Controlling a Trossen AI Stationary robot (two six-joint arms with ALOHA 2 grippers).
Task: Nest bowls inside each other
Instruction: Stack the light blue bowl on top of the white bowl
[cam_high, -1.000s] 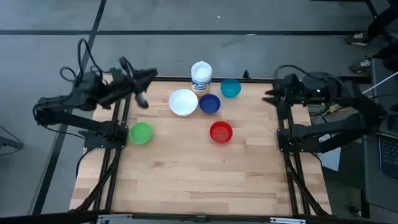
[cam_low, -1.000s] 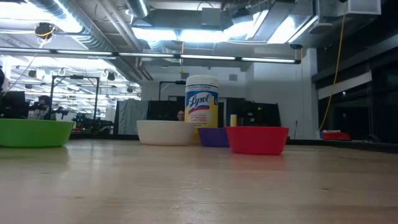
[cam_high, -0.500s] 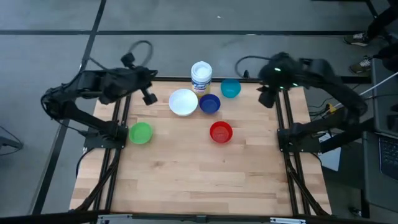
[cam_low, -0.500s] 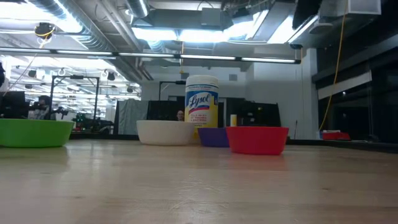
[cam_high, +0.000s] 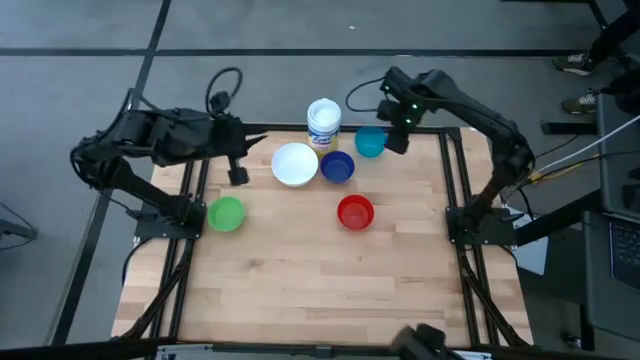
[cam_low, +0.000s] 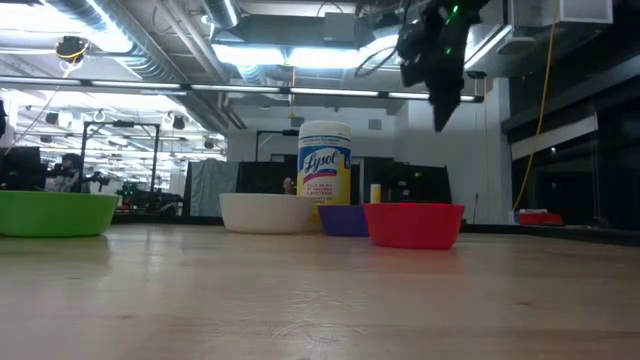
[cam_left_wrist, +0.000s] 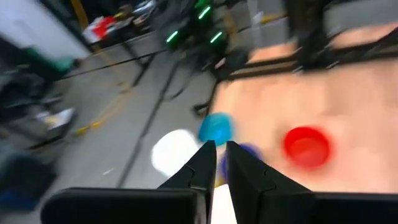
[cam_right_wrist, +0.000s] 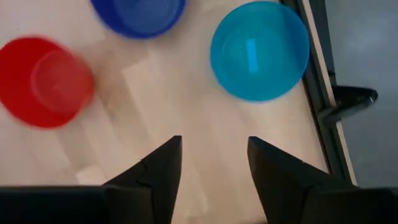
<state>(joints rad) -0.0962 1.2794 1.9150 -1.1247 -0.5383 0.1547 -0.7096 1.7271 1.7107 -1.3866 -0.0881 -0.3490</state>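
Five bowls sit upright and apart on the wooden table (cam_high: 300, 290): white (cam_high: 295, 165), dark blue (cam_high: 337, 167), teal (cam_high: 370, 142), red (cam_high: 355, 212) and green (cam_high: 226, 213). My right gripper (cam_high: 393, 140) hangs high over the far edge just right of the teal bowl (cam_right_wrist: 259, 50), pointing down, open and holding nothing (cam_right_wrist: 214, 152). In the low view it shows near the top (cam_low: 440, 110). My left gripper (cam_high: 238, 172) hovers left of the white bowl, with only a narrow gap between its fingers (cam_left_wrist: 217, 152) and nothing in it.
A white-lidded tub with a yellow label (cam_high: 323, 122) stands at the far edge behind the white and blue bowls. Dark arm frames run along the table's left (cam_high: 190, 240) and right (cam_high: 462, 250) edges. The near half of the table is bare wood.
My right gripper has swung from the table's right edge toward the far middle, come down and tipped to point down beside the teal bowl. My left arm has drawn in a little toward the white bowl. No bowl has moved.
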